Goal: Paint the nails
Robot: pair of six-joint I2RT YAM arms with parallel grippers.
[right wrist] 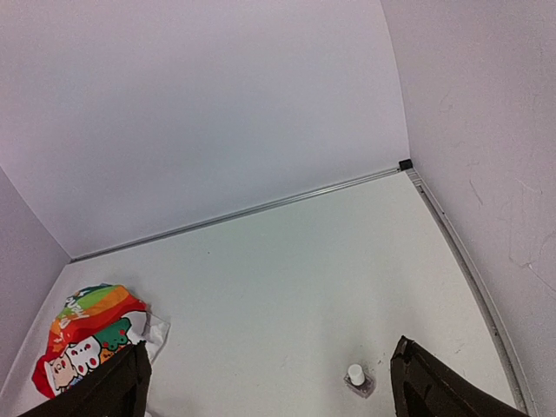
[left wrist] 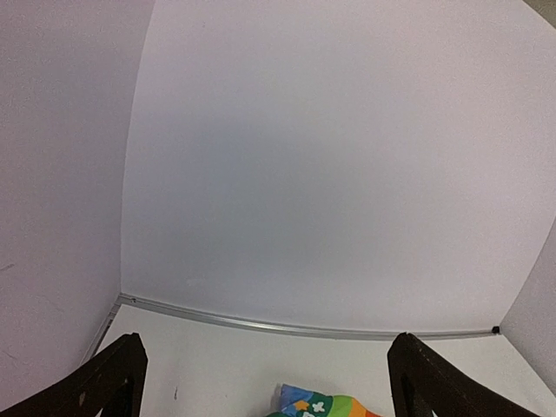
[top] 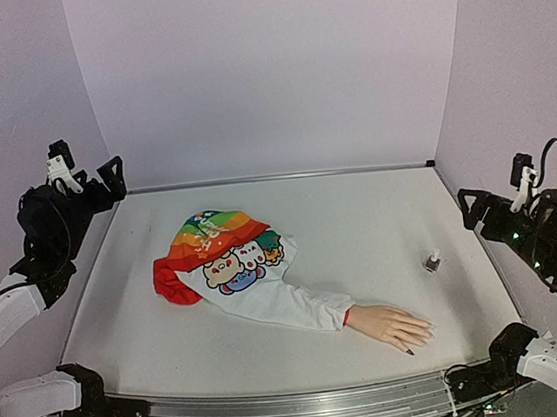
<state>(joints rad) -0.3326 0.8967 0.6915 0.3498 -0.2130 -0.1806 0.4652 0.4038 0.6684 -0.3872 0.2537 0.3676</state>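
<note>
I am holding my left tool (left wrist: 268,369) and my right tool (right wrist: 269,365) raised at the two sides of the surface (top: 359,209), both with jaws spread wide and gripping nothing. The mannequin hand (top: 390,325) is lying flat near the front edge, right of the middle, poking out of the white sleeve (top: 289,303) of a rainbow-printed child's top (top: 225,255). The nails (top: 428,330) are sitting at the fingertips, which are pointing toward my right arm. They are too tiny to read well, though one is showing dark. I am judging the hand light and rubbery, apt to slide under a push, its slim fingers bending easily, so I am planning to steady it at the wrist or cuff, never at the fingertips. The small clear bottle (top: 433,262) is standing near the fingers, apart from them. I am reckoning it light and easily tipped, best pinched at its pale cap (right wrist: 356,373).
</note>
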